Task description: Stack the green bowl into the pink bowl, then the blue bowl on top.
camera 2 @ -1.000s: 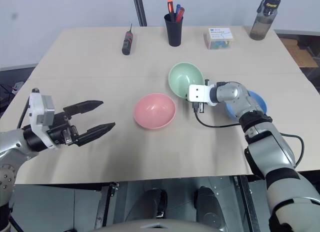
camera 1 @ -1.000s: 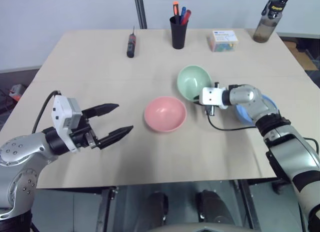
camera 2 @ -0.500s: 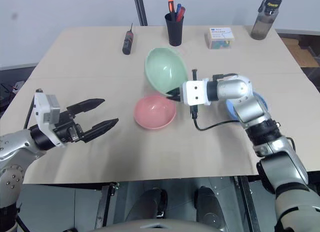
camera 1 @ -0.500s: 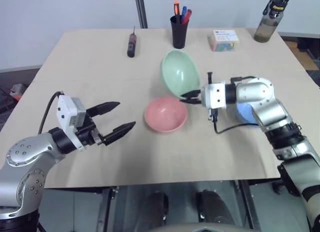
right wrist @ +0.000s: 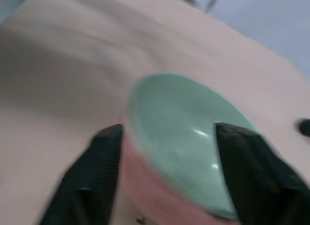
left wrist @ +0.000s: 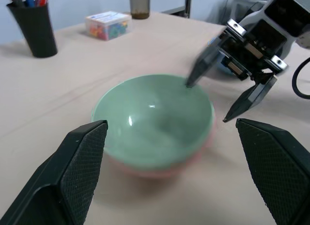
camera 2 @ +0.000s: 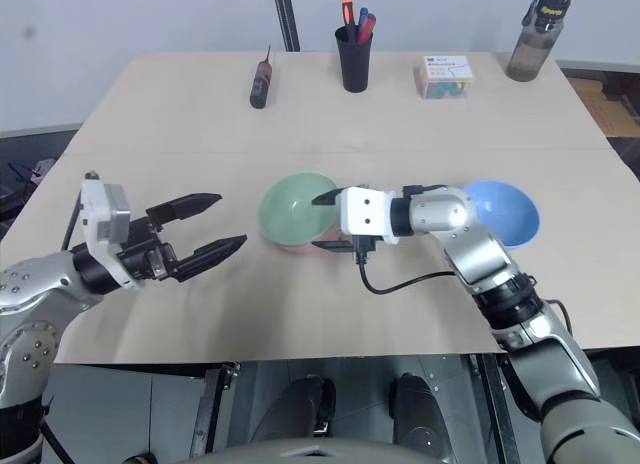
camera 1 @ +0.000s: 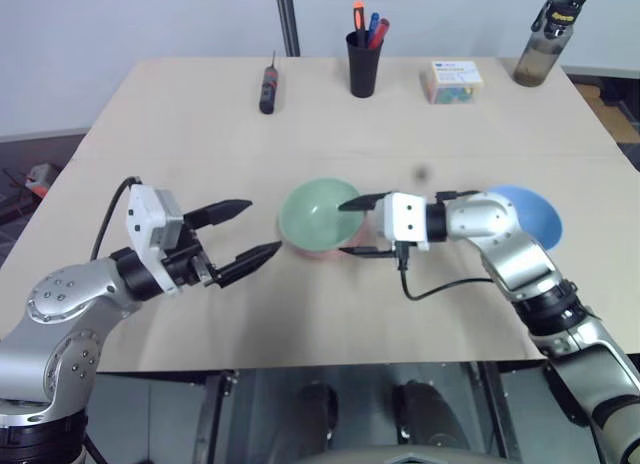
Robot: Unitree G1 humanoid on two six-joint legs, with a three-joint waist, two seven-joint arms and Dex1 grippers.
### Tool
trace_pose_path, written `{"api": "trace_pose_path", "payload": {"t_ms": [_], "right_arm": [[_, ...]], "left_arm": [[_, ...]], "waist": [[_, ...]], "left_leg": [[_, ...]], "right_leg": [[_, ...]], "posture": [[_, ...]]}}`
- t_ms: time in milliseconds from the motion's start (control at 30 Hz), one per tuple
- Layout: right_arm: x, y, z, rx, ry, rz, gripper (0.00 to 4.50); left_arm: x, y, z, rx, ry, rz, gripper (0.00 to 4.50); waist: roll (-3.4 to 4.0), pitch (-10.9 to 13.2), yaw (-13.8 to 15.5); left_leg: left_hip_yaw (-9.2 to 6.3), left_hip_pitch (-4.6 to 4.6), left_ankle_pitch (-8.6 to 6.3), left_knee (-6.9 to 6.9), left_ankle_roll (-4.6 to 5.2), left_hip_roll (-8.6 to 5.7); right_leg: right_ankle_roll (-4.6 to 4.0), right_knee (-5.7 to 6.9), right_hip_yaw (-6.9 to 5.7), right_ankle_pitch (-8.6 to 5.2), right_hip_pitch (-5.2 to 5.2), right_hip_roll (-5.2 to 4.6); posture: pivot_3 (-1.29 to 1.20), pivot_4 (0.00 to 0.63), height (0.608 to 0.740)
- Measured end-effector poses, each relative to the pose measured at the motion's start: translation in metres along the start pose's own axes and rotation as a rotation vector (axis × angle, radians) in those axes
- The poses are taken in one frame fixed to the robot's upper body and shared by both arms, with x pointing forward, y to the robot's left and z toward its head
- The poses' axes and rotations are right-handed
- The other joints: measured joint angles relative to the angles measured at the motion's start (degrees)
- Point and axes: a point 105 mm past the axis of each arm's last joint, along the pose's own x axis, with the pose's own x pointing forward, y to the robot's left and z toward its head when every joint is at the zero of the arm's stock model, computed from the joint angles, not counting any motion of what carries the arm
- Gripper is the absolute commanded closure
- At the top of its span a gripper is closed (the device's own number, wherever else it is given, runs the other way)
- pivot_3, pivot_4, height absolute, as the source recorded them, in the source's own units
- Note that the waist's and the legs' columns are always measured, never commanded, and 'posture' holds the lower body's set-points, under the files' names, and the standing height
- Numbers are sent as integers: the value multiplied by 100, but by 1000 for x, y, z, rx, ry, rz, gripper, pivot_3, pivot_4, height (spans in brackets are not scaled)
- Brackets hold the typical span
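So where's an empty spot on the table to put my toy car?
Plenty of bare table between the screwdriver and the left gripper, and along the near edge. It's crowded around the green bowl, right gripper and blue bowl.

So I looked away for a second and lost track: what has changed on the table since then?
The right gripper carried the green bowl from beside the blue bowl into the pink bowl, then opened and let go. The left gripper stayed open, and the blue and pink bowls kept their places.

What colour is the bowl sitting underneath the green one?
Salmon pink. The pink bowl shows best in the right wrist view, peeking out below the green bowl.
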Motion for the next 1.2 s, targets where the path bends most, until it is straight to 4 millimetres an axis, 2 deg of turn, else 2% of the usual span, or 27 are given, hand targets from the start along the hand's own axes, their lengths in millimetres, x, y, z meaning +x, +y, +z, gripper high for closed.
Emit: {"api": "trace_pose_path", "payload": {"t_ms": [33, 67, 100, 200, 267, 333, 433, 600, 633, 667, 733, 767, 800, 867, 900, 1000, 1100, 1200], "right_arm": [[-19, -10, -1, 41, 29, -101, 1110], [-26, -14, -2, 50, 44, -134, 1110], [-48, -21, -6, 82, 94, -230, 1110], [-87, -26, -24, 175, 209, -413, 1110], [-109, -23, -41, 244, 294, -517, 1110], [-133, -11, -61, 295, 421, -594, 1110], [-149, 4, -82, 395, 523, -665, 1110], [-150, 12, -92, 473, 554, -706, 1110], [-148, 13, -93, 492, 548, -706, 1621], [-145, 15, -95, 504, 545, -701, 1772], [-141, 16, -96, 509, 543, -688, 2646], [-141, 14, -96, 509, 541, -689, 3337], [-141, 13, -96, 508, 540, -690, 3493], [-139, 10, -94, 500, 529, -688, 4242], [-138, 9, -93, 495, 526, -684, 4378], [-136, 5, -92, 482, 515, -678, 4378], [-125, -1, -85, 453, 467, -640, 4378], [-94, -16, -49, 378, 272, -547, 4378]], "left_arm": [[5, -2, 2, 4, -7, -25, 0], [5, -2, 2, 5, -8, -30, 0], [8, -3, 4, 10, -13, -48, 0], [14, -6, 5, 16, -18, -92, 0], [18, -8, 5, 27, -21, -127, 0], [23, -13, 8, 59, -30, -192, 0], [27, -14, 14, 85, -50, -259, 0], [29, -9, 24, 138, -71, -288, 0], [30, -8, 23, 138, -69, -289, 0], [31, -8, 23, 135, -67, -293, 0], [31, -8, 22, 134, -66, -296, 0], [31, -8, 22, 134, -66, -297, 0], [31, -8, 22, 134, -66, -297, 0], [31, -8, 21, 134, -64, -293, 0], [31, -7, 20, 130, -61, -287, 0], [30, -7, 17, 120, -55, -273, 0], [27, -3, 17, 109, -66, -233, 0], [27, 3, 21, 89, -121, -165, 0]], "waist": [[0, 0, 30], [0, 0, 57], [0, 0, 79], [-4, -3, 117], [-3, -2, 103], [-3, -3, 88], [-3, -2, 59], [-2, -2, 54], [-2, -2, 61], [-2, -2, 64], [-2, -2, 66], [-2, -2, 66], [-2, -2, 66], [-2, -2, 65], [-2, -2, 61], [-2, -2, 62], [-1, -1, 53], [1, 0, 37]], "left_leg": [[0, -1, 0, 0, 0, 0], [0, -1, 0, 0, 0, -1], [0, -1, 0, 0, 0, -1], [2, -1, 0, -2, 1, 0], [8, 1, 0, -2, 1, -1], [13, 1, 0, -3, 2, 0], [21, 7, 0, -3, 2, 4], [22, 11, -1, -3, 5, 6], [22, 10, -1, -2, 5, 6], [22, 9, -1, -2, 5, 5], [22, 8, -1, -1, 5, 5], [22, 8, -1, -1, 5, 5], [20, 8, 0, 0, 5, 5], [20, 8, 0, -1, 5, 6], [20, 8, 0, -1, 5, 7], [20, 8, 0, 0, 5, 7], [21, 8, 0, 0, 4, 8], [17, 9, 0, 0, 4, 13]], "right_leg": [[0, 0, 0, 0, 0, 0], [0, 0, 1, 0, 0, -1], [0, -1, 1, 0, 0, -1], [-1, -2, 3, -1, 1, 0], [-1, 0, 7, 0, 1, 1], [-1, 0, 11, 0, 1, 5], [-1, 4, 17, 0, 1, 12], [0, 5, 18, 0, 2, 19], [0, 4, 18, 0, 2, 19], [0, 4, 18, 0, 2, 19], [1, 3, 18, 0, 2, 19], [1, 3, 18, 0, 2, 18], [1, 4, 17, 0, 2, 19], [1, 4, 17, 0, 2, 20], [1, 4, 17, 0, 2, 20], [1, 4, 17, 0, 2, 20], [1, 4, 19, 0, 1, 20], [1, 6, 16, 0, 1, 24]], "posture": [[0, 150, 740], [0, 150, 740], [0, 150, 740], [0, 150, 740], [0, 150, 740], [0, 150, 740], [0, 150, 740], [0, 150, 740], [0, 150, 740], [0, 150, 740], [0, 150, 740], [0, 150, 740], [0, 150, 740], [0, 150, 740], [0, 150, 740], [0, 150, 740], [0, 150, 740], [0, 150, 740]]}}
